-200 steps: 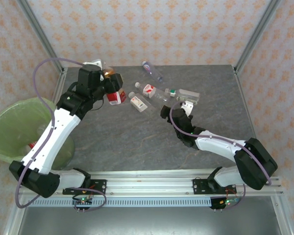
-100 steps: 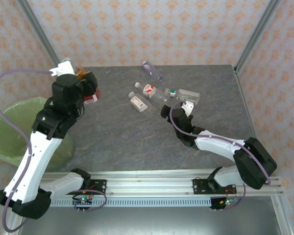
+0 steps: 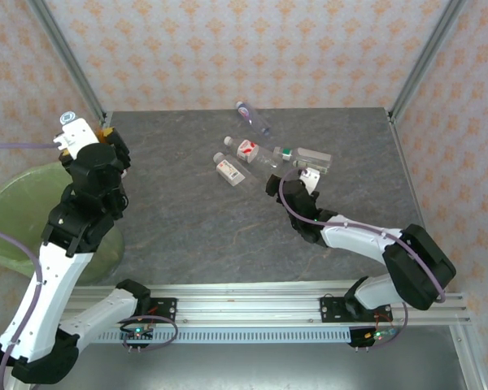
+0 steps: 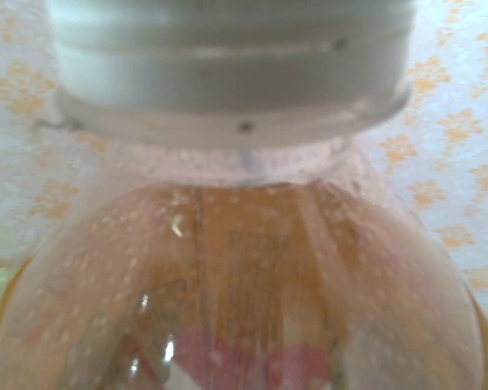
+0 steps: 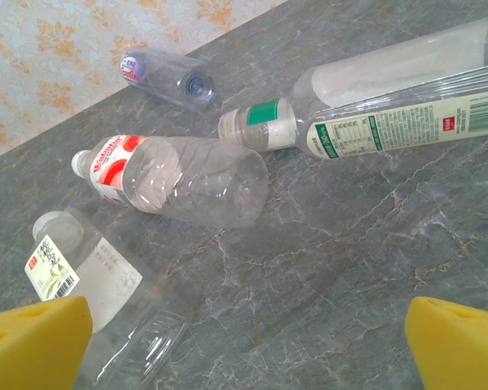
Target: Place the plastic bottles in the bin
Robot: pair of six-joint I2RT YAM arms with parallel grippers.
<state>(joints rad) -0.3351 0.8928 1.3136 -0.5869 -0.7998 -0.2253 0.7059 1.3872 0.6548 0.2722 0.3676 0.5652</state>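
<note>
Held bottle: the clear, white-capped bottle (image 4: pixel 244 268) with orange and red showing through its wall is up off the table, close against your left wrist camera with wallpaper behind it.
Left gripper: your left gripper (image 3: pixel 107 142) is clamped on that bottle at the table's left edge, by the bin's far rim; its fingers are hidden.
Bin: the green-lined bin (image 3: pixel 4 215) stands left of the table, beneath your left arm; you cannot see what it holds.
Left on the table: at least four bottles lie on their sides: the blue-capped bottle (image 5: pixel 167 77) farthest back, the red-and-white-label bottle (image 5: pixel 179 175), the white-label bottle (image 5: pixel 98 276), and the green-label bottle (image 5: pixel 390 97), which may be two lying together.
Right gripper: your right gripper (image 5: pixel 244 341) hangs low over the table (image 3: pixel 195 219) beside that cluster, jaws spread wide, holding nothing.
Progress: judged partway; one bottle is about to drop, and the cluster remains.
</note>
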